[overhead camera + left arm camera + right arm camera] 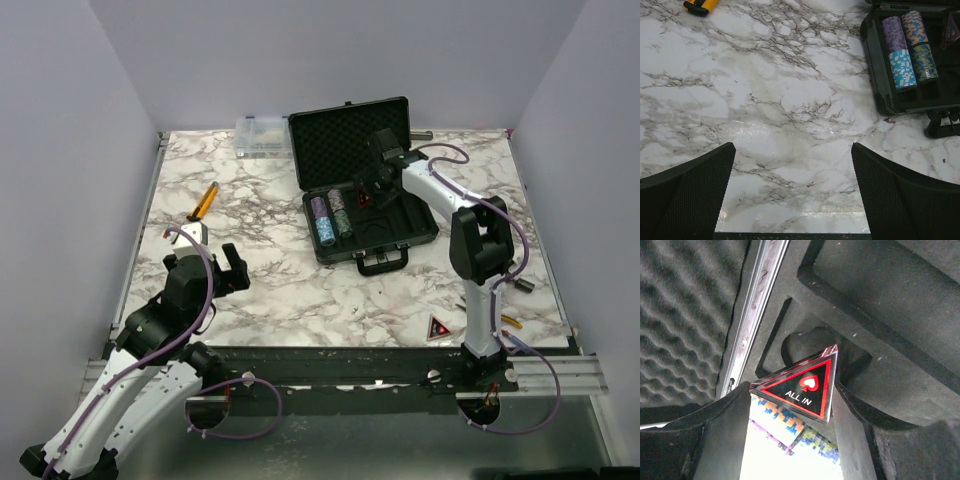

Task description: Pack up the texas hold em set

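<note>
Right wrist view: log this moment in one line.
right gripper: shut on red-black ALL IN triangle, over tray of black hard briefcase | left gripper: open above marble table | second red-black triangle: on table

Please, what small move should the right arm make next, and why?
Probably lower the triangle a little into the dark recess just behind it, then open. The right gripper is shut on it, holding it tilted over the foam tray, and it does not look seated yet.
</note>
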### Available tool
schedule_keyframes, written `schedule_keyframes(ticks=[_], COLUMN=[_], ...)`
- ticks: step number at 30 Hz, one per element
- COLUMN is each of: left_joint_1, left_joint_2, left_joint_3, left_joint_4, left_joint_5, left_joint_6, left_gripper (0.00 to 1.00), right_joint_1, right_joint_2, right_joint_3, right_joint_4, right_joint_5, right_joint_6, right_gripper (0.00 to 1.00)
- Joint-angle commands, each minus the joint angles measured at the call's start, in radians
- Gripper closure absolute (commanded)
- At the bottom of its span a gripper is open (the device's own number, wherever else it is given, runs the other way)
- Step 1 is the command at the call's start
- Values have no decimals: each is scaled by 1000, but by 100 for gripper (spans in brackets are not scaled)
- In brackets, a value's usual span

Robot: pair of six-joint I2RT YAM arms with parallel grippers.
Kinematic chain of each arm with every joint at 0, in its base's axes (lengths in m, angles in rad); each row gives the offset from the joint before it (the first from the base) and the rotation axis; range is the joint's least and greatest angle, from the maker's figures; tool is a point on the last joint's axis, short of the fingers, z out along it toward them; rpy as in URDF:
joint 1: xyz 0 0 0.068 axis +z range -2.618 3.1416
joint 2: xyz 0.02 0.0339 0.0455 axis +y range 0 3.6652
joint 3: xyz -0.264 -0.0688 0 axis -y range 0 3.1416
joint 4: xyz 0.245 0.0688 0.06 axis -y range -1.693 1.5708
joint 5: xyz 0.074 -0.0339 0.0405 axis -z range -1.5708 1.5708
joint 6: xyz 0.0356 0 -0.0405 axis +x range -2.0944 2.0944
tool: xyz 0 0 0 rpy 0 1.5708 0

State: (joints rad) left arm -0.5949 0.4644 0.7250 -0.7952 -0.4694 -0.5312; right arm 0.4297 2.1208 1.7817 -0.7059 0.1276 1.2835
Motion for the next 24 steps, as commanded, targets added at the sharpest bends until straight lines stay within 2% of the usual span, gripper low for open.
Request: schedule_keyframes(ticks=[1, 12, 18, 24], left_joint_1=[4, 4, 4, 4], left_joint_2=[1, 8, -1, 7], left_joint_3=[-10, -10, -11, -10], left_joint_4=[2, 4, 4, 4], left_joint_5=[-15, -11, -14, -10], left_joint_6=[0, 2, 2, 2], left_gripper=[2, 2, 2, 2], right_joint_1=[-8, -13, -14, -15], right_joint_2=[13, 24, 27, 10], right_joint_3=[-43, -64, -53, -71], right_joint_4=[34, 5, -13, 14], right_joint_5=[-6, 16, 29, 12], right_joint_6=[98, 170, 166, 150], right_gripper=[51, 49, 38, 22])
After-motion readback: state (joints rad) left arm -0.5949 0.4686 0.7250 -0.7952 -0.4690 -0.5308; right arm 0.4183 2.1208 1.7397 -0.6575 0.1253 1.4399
